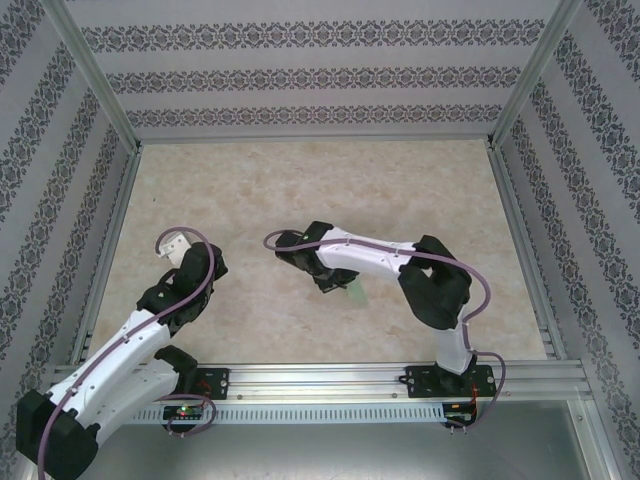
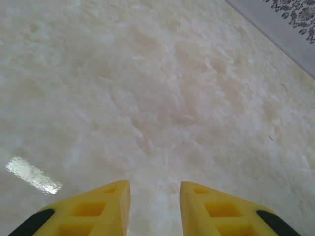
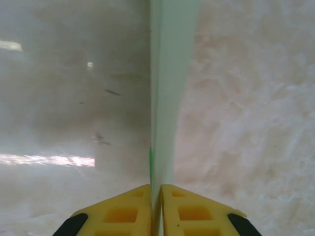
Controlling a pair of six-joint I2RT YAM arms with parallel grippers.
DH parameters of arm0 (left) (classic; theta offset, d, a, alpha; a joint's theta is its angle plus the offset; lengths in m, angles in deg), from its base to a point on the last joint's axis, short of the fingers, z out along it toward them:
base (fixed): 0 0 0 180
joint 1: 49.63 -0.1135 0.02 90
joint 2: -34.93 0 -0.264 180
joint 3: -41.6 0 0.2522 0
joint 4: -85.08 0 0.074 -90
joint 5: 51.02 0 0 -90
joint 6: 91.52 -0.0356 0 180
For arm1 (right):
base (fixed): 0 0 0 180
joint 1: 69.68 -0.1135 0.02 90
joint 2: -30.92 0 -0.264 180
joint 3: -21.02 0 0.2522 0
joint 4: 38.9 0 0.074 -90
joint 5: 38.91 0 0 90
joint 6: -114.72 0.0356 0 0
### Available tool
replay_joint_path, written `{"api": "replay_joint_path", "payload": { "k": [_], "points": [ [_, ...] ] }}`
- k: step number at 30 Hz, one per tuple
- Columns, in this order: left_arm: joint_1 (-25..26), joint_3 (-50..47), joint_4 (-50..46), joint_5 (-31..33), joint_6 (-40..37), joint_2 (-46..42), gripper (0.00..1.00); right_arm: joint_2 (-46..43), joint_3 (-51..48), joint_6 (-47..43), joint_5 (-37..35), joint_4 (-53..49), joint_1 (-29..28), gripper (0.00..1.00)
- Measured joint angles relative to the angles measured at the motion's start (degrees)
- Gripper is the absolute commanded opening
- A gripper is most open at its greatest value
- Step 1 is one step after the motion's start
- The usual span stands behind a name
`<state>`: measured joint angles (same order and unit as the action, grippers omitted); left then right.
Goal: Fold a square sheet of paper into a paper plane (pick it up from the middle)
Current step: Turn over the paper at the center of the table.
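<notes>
1. Left gripper (image 2: pixel 154 209): it hung over the left part of the table (image 1: pixel 300 190), well apart from the paper. Its two yellow fingers (image 2: pixel 108 206) stood spread, with nothing between them and bare marbled surface beneath.
2. Right gripper (image 3: pixel 156 209): it was reaching in from the right toward the middle of the table. Its yellow fingers were pressed nearly together, pinching the near end of the paper in the thin slit between them.
3. Paper: a slim, pale green folded strip, seen almost edge-on from the wrist and running straight away from the right fingertips. From above, a small green sliver showed just beside the right gripper, near the table's centre. Whether its far end touched the surface could not be told.
4. Handling, as judged:
   - The paper looked very light and thin, so it would flex, flutter or crumple easily.
   - It should be stiffest along its folded layers.
   - The smooth sheet could slip from hard fingers if the pinch loosened.
5. Where to hold, as judged: a gentle pinch across the centre crease near mid-length, where the layers stack, would likely keep it balanced.
</notes>
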<state>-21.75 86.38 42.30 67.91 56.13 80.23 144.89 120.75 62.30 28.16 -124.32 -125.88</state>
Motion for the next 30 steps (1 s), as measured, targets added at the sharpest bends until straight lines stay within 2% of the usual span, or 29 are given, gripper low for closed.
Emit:
{"api": "replay_joint_path", "payload": {
  "k": [1,3,7,9,12,16,20,23,25,30],
  "points": [
    [0.00,-0.28,-0.11,0.17,0.15,-0.68,0.35,1.11,0.76,0.07,0.96,0.74,-0.07,0.25],
    [0.00,-0.87,-0.50,0.42,0.39,-1.75,0.35,2.47,1.68,-0.22,3.23,2.54,-0.33,0.25],
    [0.00,-1.36,-1.05,0.28,0.04,-2.08,0.34,1.66,1.11,-1.33,10.23,8.96,-0.31,0.48],
    [0.00,-1.36,-0.98,-0.22,-0.61,-1.86,0.33,-1.03,-1.90,-1.84,14.08,14.19,0.02,0.49],
    [0.00,-1.11,-0.22,-2.67,-2.14,0.33,0.32,-9.60,-9.60,-1.44,19.04,21.77,1.31,0.51],
    [0.00,0.15,3.89,-10.49,-4.79,7.08,0.32,-27.10,-23.17,1.05,20.94,32.33,7.89,0.56],
    [0.63,4.87,8.31,-20.06,-6.84,18.43,0.32,-41.31,-39.01,4.50,25.24,45.42,20.17,0.57],
    [3.30,10.99,10.51,-26.12,-8.44,27.67,0.34,-42.49,-47.10,5.95,31.01,51.80,28.17,0.55],
    [5.88,15.41,11.76,-29.88,-9.51,33.40,0.34,-40.96,-49.29,5.92,34.69,53.70,31.50,0.54],
    [10.78,24.39,12.76,-35.93,-10.45,45.53,0.33,-35.87,-48.87,4.55,41.79,58.69,33.11,0.51]
  ]
}}
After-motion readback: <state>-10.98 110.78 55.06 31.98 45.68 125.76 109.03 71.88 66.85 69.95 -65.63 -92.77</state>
